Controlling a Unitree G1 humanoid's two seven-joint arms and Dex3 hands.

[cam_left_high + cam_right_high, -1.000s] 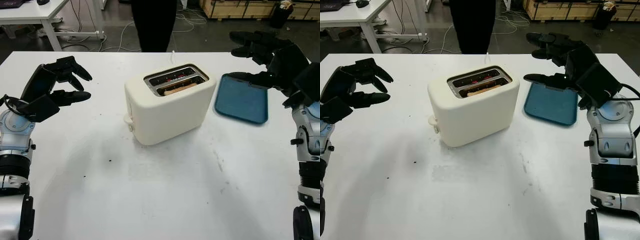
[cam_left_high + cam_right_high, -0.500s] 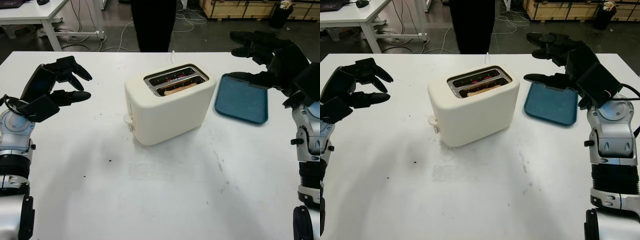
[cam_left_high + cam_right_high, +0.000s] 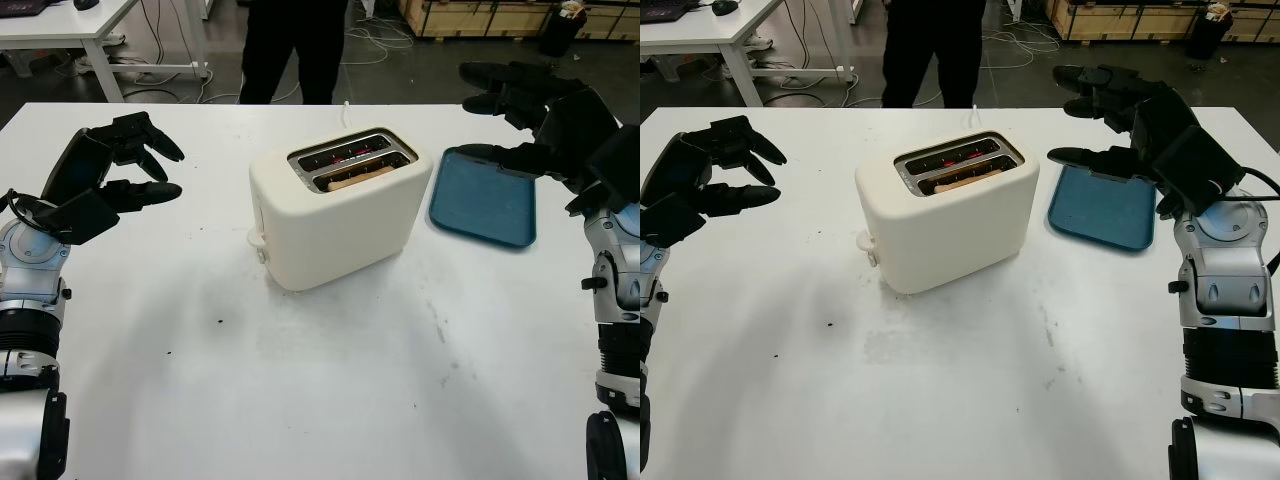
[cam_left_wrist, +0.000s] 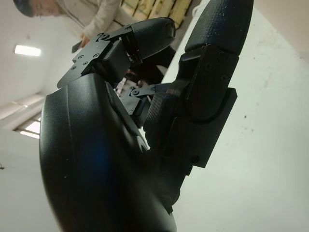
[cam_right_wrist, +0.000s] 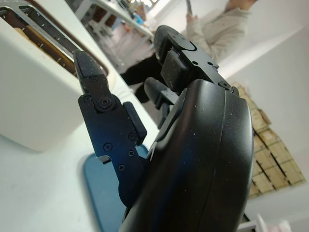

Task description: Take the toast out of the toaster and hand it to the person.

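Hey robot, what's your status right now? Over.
Left hand mostly closed, up left of toaster. Right hand open, above blue tray. Toast down in near slot, untouched. Person waits behind table; path clear.

The robot's black three-fingered left hand [image 3: 110, 175] hovered mostly closed on its silver-jointed arm, holding nothing. The matching black right hand [image 3: 1135, 120] was raised open, well apart from the left, palms facing each other.
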